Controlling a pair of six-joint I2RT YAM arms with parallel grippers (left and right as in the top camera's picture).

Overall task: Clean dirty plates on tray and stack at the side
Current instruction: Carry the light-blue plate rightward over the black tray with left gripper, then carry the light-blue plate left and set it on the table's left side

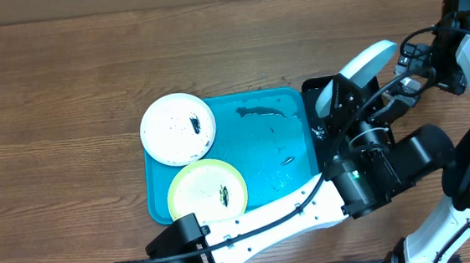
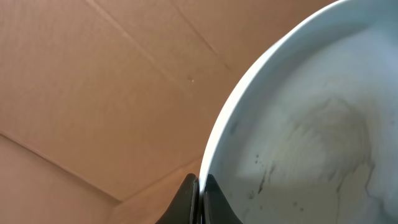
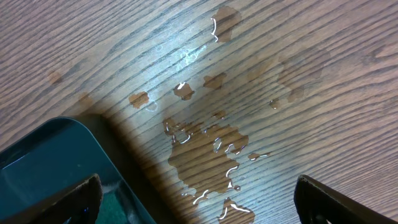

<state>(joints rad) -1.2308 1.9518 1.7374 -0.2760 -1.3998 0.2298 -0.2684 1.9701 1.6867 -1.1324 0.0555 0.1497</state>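
Observation:
The turquoise tray [image 1: 270, 145] lies mid-table with water and dark bits on it. A white plate [image 1: 177, 128] with a dark smear overhangs its far-left corner. A pale yellow plate [image 1: 206, 188] with a smear sits at its near-left corner. My left gripper [image 1: 331, 124] is shut on the rim of a pale mint plate [image 1: 364, 67] and holds it tilted right of the tray. In the left wrist view the jaws [image 2: 200, 186] pinch that rim, and the plate [image 2: 311, 124] shows dark specks. My right gripper [image 3: 196, 193] is open and empty above the wet table.
A glossy black tray [image 1: 309, 85] lies right of the turquoise tray, under the held plate, and its corner shows in the right wrist view [image 3: 50, 155]. A puddle [image 3: 205, 149] lies on the wood beside it. The right arm [image 1: 453, 22] crosses the far right.

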